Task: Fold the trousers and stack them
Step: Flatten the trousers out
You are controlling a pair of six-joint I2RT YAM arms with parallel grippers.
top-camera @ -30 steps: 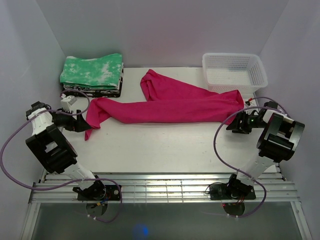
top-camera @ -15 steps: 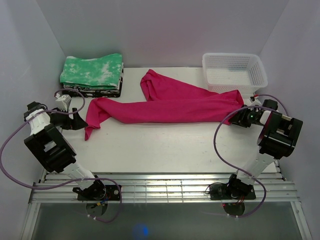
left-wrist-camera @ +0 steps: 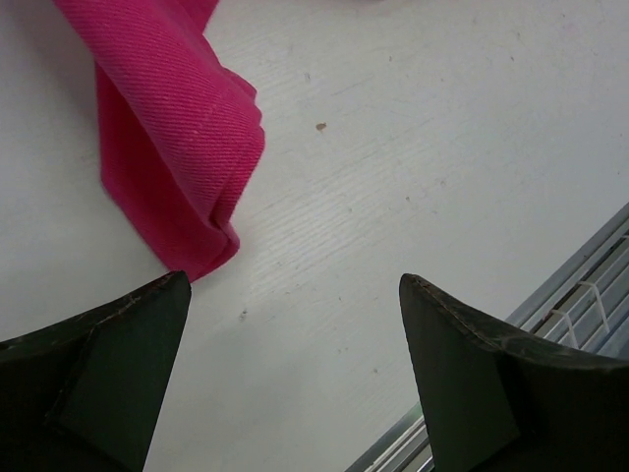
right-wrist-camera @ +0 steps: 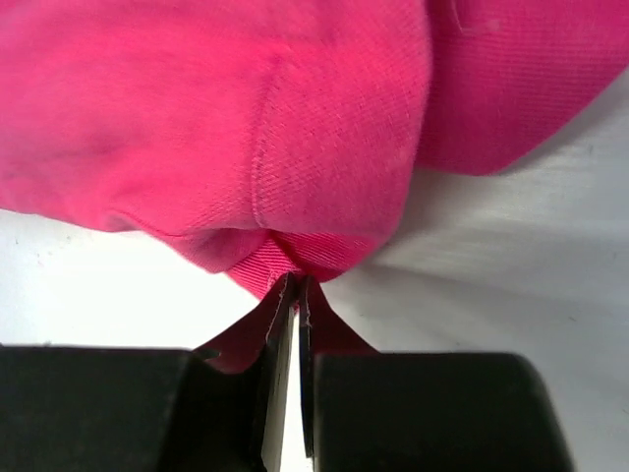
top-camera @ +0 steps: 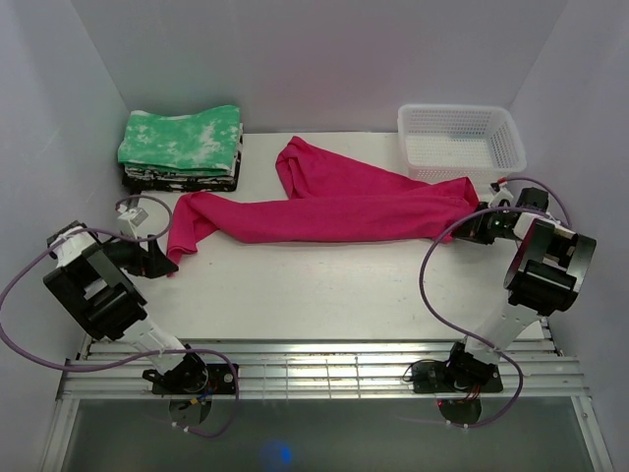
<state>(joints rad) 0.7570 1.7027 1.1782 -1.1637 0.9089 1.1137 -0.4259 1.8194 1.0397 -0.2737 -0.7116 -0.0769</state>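
1. From high above and behind the near edge, we look down over the whole table from some way off.
2. Our left wrist view looks close down at the table and the left end of the trousers.
3. Our right wrist view sits tight against their right end; the overhead view shares these 2 ends.

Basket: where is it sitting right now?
In the top view the basket sits at the table's far right corner, just behind the right end of the trousers.
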